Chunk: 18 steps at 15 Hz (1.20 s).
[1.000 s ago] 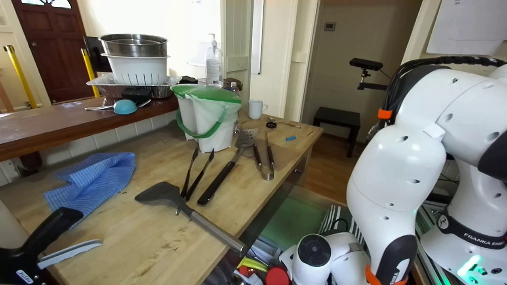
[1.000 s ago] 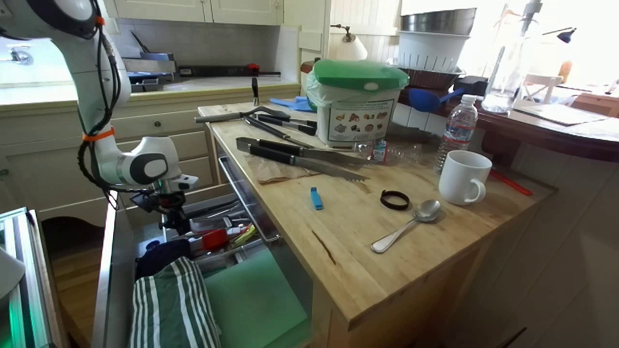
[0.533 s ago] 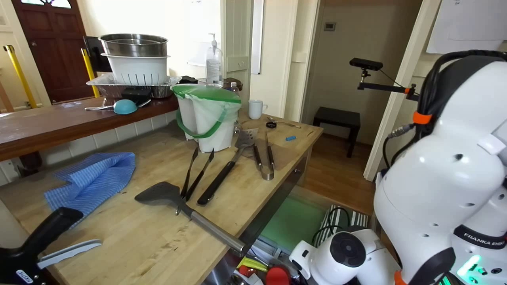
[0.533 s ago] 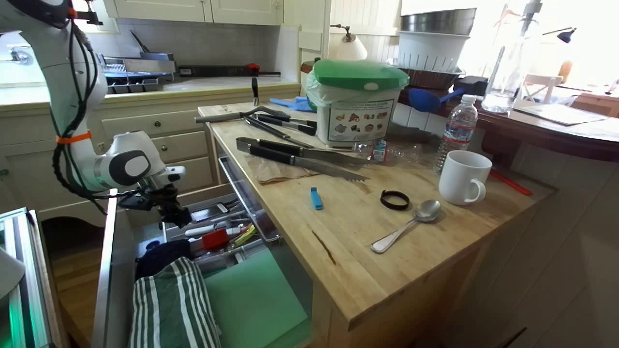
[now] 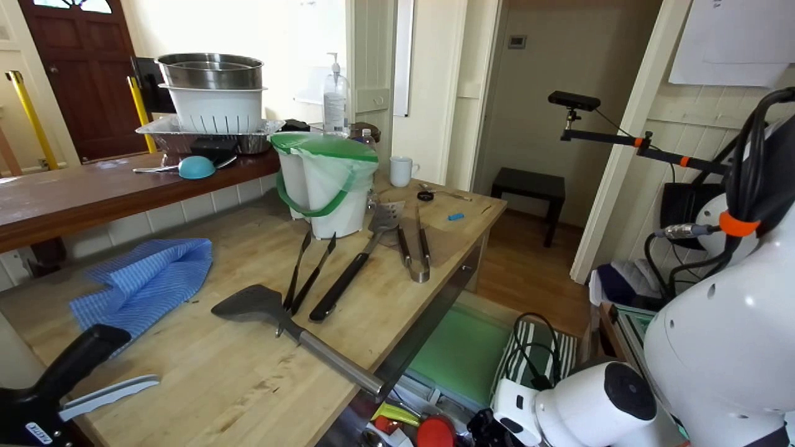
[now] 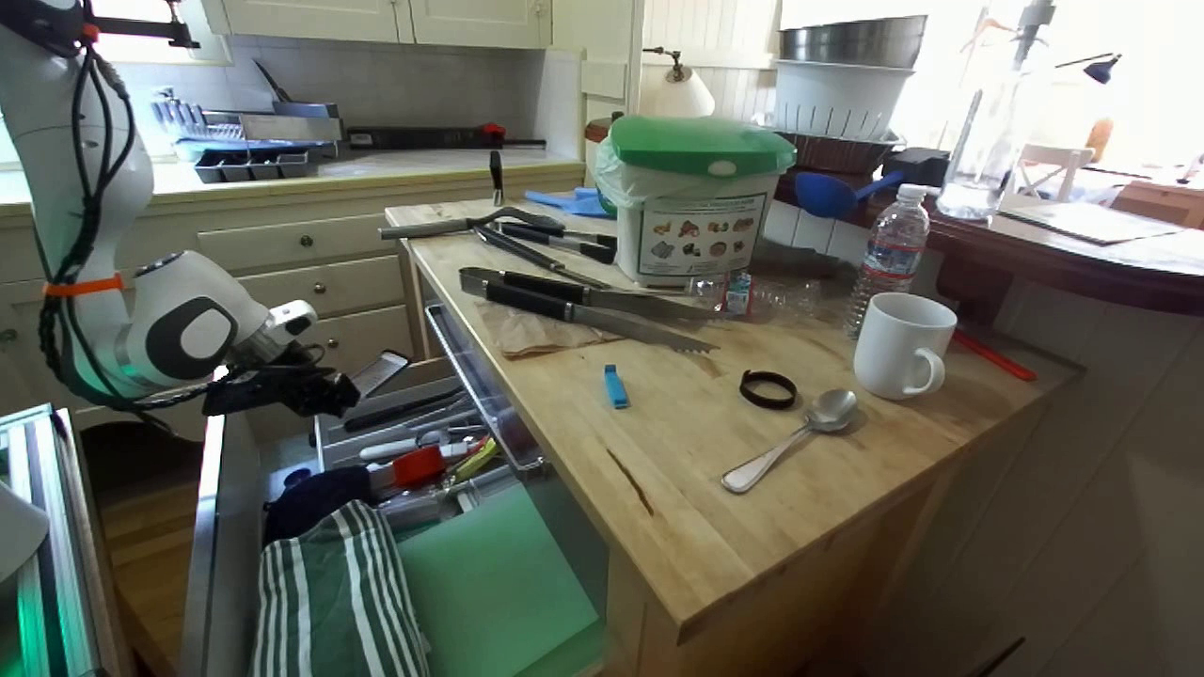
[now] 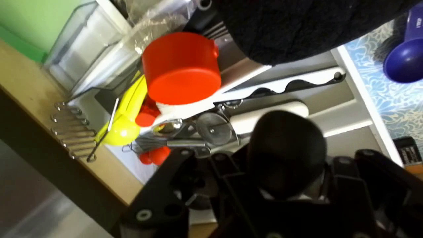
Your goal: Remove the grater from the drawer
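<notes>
Above the drawer (image 6: 232,527), far end in an exterior view, gripper (image 6: 344,391) has the grater (image 6: 381,372) clamped; swing right too low and it'd probably snag the counter (image 6: 687,432).

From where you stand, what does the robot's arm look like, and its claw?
It's a smooth, hard-looking, rounded white robot arm with dark caps at its joints. A bundle of long, black, rubbery-looking cables runs along its outside, held by bright orange, strap-like bands. The black, angular, hinged claw has round, metallic-looking bolts.
</notes>
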Tool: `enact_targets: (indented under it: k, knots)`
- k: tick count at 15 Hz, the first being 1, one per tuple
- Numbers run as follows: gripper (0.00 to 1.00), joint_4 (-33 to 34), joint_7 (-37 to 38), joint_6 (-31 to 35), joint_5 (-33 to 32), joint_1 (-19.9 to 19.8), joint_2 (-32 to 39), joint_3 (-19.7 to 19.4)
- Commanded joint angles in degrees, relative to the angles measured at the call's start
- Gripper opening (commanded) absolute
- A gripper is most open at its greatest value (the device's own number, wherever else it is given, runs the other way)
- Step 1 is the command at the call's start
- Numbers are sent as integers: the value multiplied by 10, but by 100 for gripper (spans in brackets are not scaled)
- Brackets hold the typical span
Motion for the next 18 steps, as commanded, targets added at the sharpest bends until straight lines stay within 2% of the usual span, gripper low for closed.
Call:
enact_targets:
  k: [1,4,6,8,11,12,14,18]
  knots:
    - [0,-14,-89,49,-4,-33,-28,20]
    - [0,-12,-139,25,-13,-59,-60,23]
    - [0,-17,-175,-13,12,-49,-91,5]
    - [0,-23,-205,-56,49,-23,-121,-22]
    - [0,-21,-239,-141,114,51,-154,-91]
    - [0,-6,-213,-83,67,-4,-117,-55]
    - [0,-8,-212,-123,79,35,-136,-89]
    - [0,-15,-211,-127,84,46,-141,-93]
